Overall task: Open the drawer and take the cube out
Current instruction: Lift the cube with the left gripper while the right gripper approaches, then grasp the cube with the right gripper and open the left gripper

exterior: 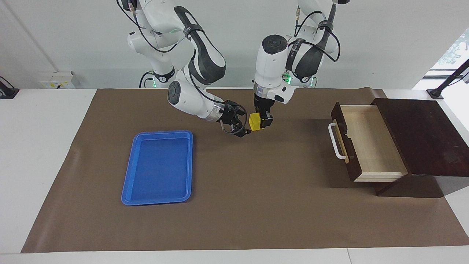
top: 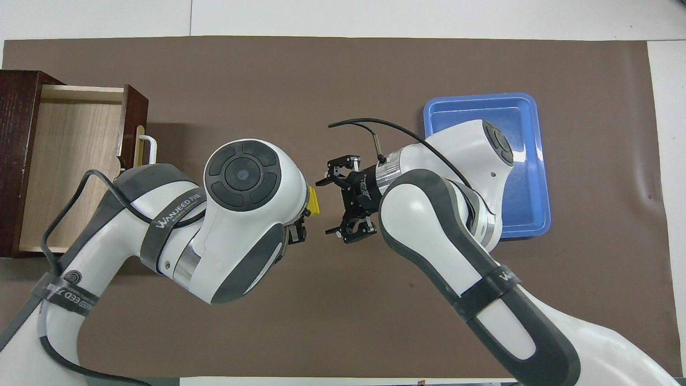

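My left gripper (exterior: 261,124) is shut on the small yellow cube (exterior: 255,121) and holds it in the air over the middle of the brown mat. In the overhead view the left wrist hides most of the cube (top: 314,200). My right gripper (exterior: 244,123) is open, lies sideways and points at the cube. Its fingertips (top: 326,181) stop just short of the cube. The drawer (exterior: 370,143) of the dark wooden box stands pulled out at the left arm's end of the table. Its pale interior (top: 75,161) is empty.
A flat blue tray (exterior: 159,167) lies empty on the mat toward the right arm's end; the right arm covers part of it in the overhead view (top: 528,134). The drawer's white bar handle (exterior: 335,141) sticks out toward the middle of the mat (exterior: 256,205).
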Action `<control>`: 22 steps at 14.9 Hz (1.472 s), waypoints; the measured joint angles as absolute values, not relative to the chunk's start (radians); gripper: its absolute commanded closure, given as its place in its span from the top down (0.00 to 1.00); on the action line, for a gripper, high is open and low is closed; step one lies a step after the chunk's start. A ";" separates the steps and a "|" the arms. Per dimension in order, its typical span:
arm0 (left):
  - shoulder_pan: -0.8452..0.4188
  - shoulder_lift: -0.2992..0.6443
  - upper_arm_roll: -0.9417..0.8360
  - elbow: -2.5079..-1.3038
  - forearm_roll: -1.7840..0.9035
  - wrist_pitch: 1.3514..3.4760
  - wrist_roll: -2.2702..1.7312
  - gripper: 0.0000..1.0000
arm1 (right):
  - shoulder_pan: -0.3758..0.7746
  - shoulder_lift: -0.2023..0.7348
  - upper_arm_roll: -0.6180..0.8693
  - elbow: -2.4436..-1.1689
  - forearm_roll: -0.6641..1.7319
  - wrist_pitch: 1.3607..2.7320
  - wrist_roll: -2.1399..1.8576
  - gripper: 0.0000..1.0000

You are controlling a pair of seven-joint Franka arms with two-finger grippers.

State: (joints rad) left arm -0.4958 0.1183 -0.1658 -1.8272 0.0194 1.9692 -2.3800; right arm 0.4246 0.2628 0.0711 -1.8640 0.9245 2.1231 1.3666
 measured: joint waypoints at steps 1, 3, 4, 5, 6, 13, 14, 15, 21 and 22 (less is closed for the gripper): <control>-0.496 0.118 -0.166 -1.827 0.019 1.969 -2.380 0.00 | 0.429 0.266 0.071 -1.856 0.924 2.123 1.366 1.00; -0.498 0.118 -0.166 -1.827 0.019 1.969 -2.380 0.00 | 0.437 0.271 0.071 -1.846 0.924 2.124 1.363 1.00; -0.499 0.118 -0.166 -1.827 0.019 1.969 -2.380 0.00 | 0.441 0.274 0.071 -1.844 0.924 2.126 1.360 1.00; -0.499 0.118 -0.166 -1.827 0.019 1.969 -2.380 0.00 | 0.446 0.276 0.072 -1.844 0.924 2.133 1.356 1.00; -0.500 0.118 -0.166 -1.827 0.019 1.969 -2.380 0.00 | 0.453 0.278 0.071 -1.843 0.924 2.142 1.353 1.00; -0.502 0.118 -0.165 -1.830 0.019 1.969 -2.380 0.00 | 0.467 0.289 0.068 -1.840 0.924 2.150 1.351 1.00; -0.502 0.118 -0.165 -1.831 0.019 1.969 -2.380 0.00 | 0.466 0.289 0.068 -1.840 0.924 2.150 1.351 1.00; -0.502 0.118 -0.165 -1.831 0.019 1.969 -2.380 0.00 | 0.466 0.290 0.067 -1.840 0.924 2.150 1.351 1.00; -0.502 0.118 -0.163 -1.833 0.019 1.969 -2.380 0.00 | 0.467 0.290 0.068 -1.839 0.924 2.150 1.351 0.34; -0.502 0.118 -0.163 -1.834 0.018 1.969 -2.380 0.00 | 0.467 0.290 0.068 -1.838 0.924 2.157 1.351 0.00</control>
